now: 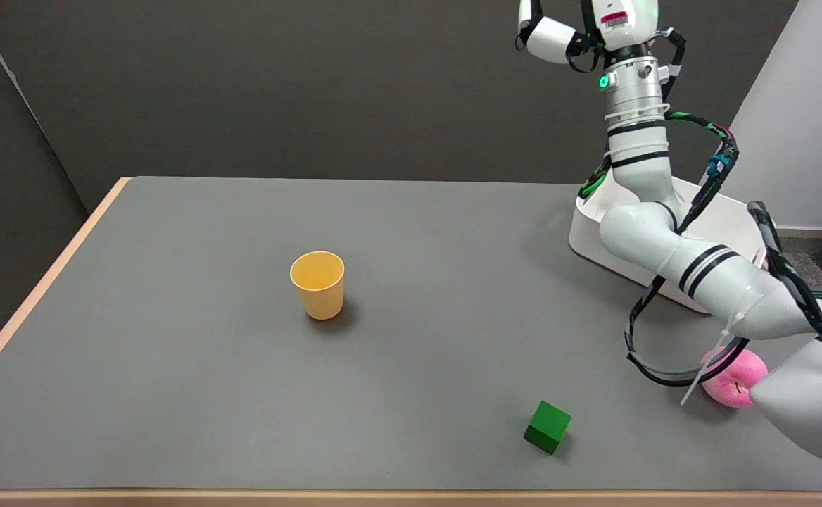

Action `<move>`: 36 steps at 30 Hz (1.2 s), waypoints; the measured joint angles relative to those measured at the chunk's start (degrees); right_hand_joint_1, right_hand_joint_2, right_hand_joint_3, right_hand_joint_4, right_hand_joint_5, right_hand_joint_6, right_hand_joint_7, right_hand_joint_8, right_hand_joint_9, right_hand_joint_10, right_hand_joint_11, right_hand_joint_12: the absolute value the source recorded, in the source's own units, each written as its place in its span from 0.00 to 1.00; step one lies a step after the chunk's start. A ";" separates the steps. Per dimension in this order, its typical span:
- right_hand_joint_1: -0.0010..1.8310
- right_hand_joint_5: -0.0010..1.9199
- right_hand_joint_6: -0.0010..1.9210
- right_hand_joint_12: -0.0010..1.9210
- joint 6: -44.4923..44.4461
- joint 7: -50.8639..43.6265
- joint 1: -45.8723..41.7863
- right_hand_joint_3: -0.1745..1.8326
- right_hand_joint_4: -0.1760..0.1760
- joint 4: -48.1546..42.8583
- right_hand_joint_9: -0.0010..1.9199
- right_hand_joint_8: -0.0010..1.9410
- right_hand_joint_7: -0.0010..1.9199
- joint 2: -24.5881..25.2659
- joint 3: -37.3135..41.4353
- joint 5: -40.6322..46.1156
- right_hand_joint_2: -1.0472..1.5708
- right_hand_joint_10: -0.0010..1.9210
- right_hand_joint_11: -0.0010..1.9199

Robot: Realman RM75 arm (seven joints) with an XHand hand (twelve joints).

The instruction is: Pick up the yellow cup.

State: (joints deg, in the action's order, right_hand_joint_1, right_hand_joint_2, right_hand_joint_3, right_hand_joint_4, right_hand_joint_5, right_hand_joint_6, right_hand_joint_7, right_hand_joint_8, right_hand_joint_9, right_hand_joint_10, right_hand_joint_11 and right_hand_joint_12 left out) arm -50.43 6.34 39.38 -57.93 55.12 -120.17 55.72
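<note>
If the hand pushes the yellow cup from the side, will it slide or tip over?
The yellow cup stands upright and looks empty, so it is probably light. Its base is narrower than its rim, so a high push may tip it; a low push would more likely slide it on the smooth grey table.

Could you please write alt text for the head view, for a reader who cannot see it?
A yellow cup stands upright and untouched on a grey table. A green cube sits nearer the front edge, and a pink object lies partly behind the white robot arm, whose hand is partly in view.
</note>
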 measured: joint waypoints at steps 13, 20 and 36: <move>0.31 0.09 0.24 0.76 16.63 2.60 -0.15 0.59 0.75 -4.82 0.20 0.25 0.20 -1.31 0.12 -0.73 0.67 0.42 0.19; 0.31 0.09 0.24 0.74 26.52 3.31 0.97 0.59 0.75 -9.99 0.19 0.24 0.19 -3.23 -2.79 -0.77 0.66 0.41 0.18; 0.38 0.10 0.22 0.66 39.07 -0.75 -4.17 0.58 0.76 -28.86 0.16 0.20 0.17 -5.97 -5.29 -0.17 0.67 0.37 0.10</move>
State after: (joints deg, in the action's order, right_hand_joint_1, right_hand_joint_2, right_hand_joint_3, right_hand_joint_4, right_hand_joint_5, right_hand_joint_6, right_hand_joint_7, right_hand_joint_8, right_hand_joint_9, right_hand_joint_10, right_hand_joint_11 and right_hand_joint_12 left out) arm -11.37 5.58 35.21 -86.79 49.15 -125.46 55.55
